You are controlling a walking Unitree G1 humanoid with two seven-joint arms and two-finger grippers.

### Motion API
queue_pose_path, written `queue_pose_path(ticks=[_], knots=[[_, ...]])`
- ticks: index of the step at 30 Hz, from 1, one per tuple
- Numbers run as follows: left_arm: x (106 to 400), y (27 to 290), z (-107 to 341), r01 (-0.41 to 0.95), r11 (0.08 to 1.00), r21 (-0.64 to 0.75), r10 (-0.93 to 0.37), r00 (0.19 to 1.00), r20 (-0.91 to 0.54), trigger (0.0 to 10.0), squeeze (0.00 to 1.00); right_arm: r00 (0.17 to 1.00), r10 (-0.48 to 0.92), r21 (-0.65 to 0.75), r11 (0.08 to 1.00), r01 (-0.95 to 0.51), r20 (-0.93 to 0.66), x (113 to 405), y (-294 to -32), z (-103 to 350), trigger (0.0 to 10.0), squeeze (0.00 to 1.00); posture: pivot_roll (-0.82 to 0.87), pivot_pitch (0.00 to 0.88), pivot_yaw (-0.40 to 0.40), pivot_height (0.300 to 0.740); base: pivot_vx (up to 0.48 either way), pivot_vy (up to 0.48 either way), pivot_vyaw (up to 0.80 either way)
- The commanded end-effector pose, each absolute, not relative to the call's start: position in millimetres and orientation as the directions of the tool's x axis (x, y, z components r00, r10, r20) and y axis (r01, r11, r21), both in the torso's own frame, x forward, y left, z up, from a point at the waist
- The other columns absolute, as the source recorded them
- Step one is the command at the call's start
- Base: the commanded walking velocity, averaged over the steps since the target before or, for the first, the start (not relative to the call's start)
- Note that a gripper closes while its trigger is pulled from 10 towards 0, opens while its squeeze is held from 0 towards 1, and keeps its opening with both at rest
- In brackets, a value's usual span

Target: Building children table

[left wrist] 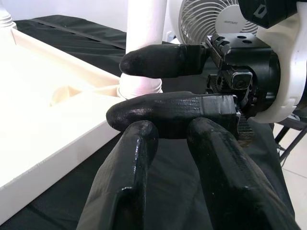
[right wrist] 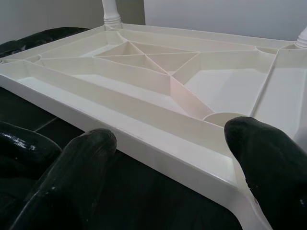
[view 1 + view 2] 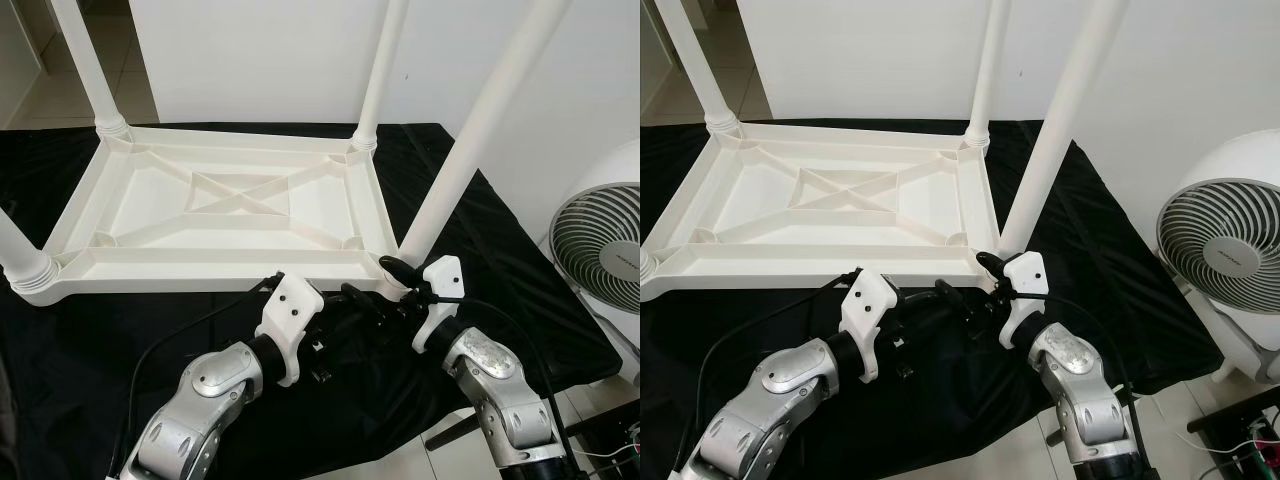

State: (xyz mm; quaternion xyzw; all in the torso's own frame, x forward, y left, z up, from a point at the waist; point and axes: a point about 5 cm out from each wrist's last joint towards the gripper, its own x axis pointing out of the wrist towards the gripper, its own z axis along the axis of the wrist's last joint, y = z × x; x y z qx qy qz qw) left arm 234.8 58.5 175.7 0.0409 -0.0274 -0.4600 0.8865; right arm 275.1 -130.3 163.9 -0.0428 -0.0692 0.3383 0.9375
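right gripper (image 3: 392,272) jaws apart at table (image 3: 150,265) corner

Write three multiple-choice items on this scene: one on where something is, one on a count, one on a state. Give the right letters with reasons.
1. Where does the white fan stand?
A. On the robot's right, off the black cloth
B. On the upturned tabletop
C. On the robot's left

2. How many table legs stand fitted in the upturned white tabletop?
A. Two
B. Three
C. Four

3. How are the right gripper fingers?
A. Pressed together
B. Apart, at the near right leg base
C. Clamped on the fan

Answers: 1 A, the fan sits past the cloth's right edge. 2 C, a leg rises from each corner. 3 B, the left wrist view shows a gap between them beside the leg's base.
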Motion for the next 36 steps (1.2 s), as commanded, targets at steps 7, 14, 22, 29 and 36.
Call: queue_pose_path(ticks=[7, 14, 22, 29, 36], knots=[[234.0, 46.8, 179.9, 0.853, 0.509, 0.118, -0.860, 0.509, 0.030, 10.0, 0.00, 0.811, 0.580, -0.139, 0.812, -0.567, 0.074, 289.3, -149.8, 159.9, 10.0, 0.00, 0.01, 0.124, -0.050, 0.740, 0.000, 0.000, 0.00], [237.6, 44.2, 183.6, 0.850, 0.511, 0.129, -0.859, 0.510, 0.039, 10.0, 0.00, 0.895, 0.438, -0.166, 0.892, -0.420, 0.084, 303.0, -178.3, 159.7, 10.0, 0.00, 0.02, 0.119, -0.030, 0.740, 0.000, 0.000, 0.00], [244.6, 36.2, 189.2, 0.841, 0.523, 0.142, -0.852, 0.521, 0.051, 10.0, 0.00, 0.970, 0.209, -0.199, 0.963, -0.183, 0.122, 318.2, -223.7, 163.7, 10.0, 0.00, 0.03, 0.115, 0.006, 0.740, 0.000, 0.000, 0.00], [252.8, 38.2, 187.4, 0.823, 0.539, 0.180, -0.838, 0.545, 0.021, 10.0, 0.00, 0.970, 0.182, -0.172, 0.973, -0.154, 0.161, 317.8, -224.3, 164.2, 10.0, 0.00, 0.04, 0.104, 0.029, 0.740, 0.000, 0.000, 0.00], [266.3, 49.5, 179.4, 0.778, 0.563, 0.279, -0.801, 0.597, -0.049, 10.0, 0.00, 0.890, 0.424, -0.111, 0.905, -0.410, 0.170, 292.7, -173.0, 155.2, 10.0, 0.00, 0.03, 0.102, 0.032, 0.740, 0.000, 0.000, 0.00]])
